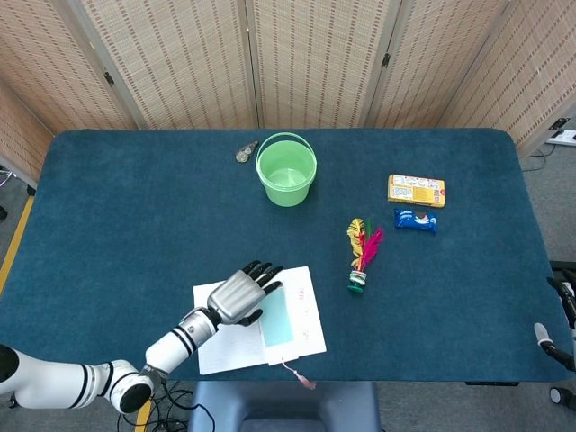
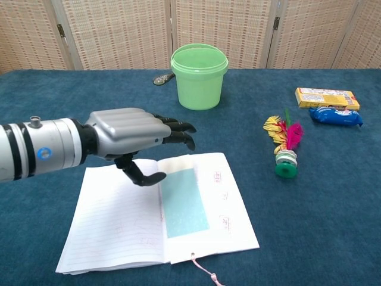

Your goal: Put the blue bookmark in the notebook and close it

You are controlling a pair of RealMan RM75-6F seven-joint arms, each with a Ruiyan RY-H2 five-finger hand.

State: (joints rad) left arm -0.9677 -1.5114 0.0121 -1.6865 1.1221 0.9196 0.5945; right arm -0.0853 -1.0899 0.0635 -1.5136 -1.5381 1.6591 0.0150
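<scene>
Notebook (image 2: 128,220) lying open at lower left of the chest view, on the blue counter (image 2: 309,226), with the blue bookmark (image 2: 184,202) flat on the right page beside the spine. Left hand (image 2: 134,136) hovering just above the upper part of the pages, palm down, fingers stretched forward and close side by side, thumb hanging underneath toward the paper; holding nothing. Whether the thumb tip touches the page: cannot tell. Same left hand (image 1: 241,292) over the middle of the notebook (image 1: 301,310) in the head view, covering part of the bookmark (image 1: 277,326).

First half of the task apparently done: bookmark already inside. Closing left to do: pages flat, no leaf lifted.

Pink ribbon tail (image 2: 208,271) trailing off the notebook's lower edge. Further out, a feathered shuttlecock (image 2: 284,149) to the right, a green bucket (image 2: 199,75) above centre with a small metallic object (image 2: 162,78) beside it, too small to identify. At far right a yellow box (image 2: 326,96) and a blue snack packet (image 2: 336,116).

Right hand: only a sliver of something at the lower right edge of the head view, too little to identify; treated as out of sight. Writing on the pages too faint to read.
</scene>
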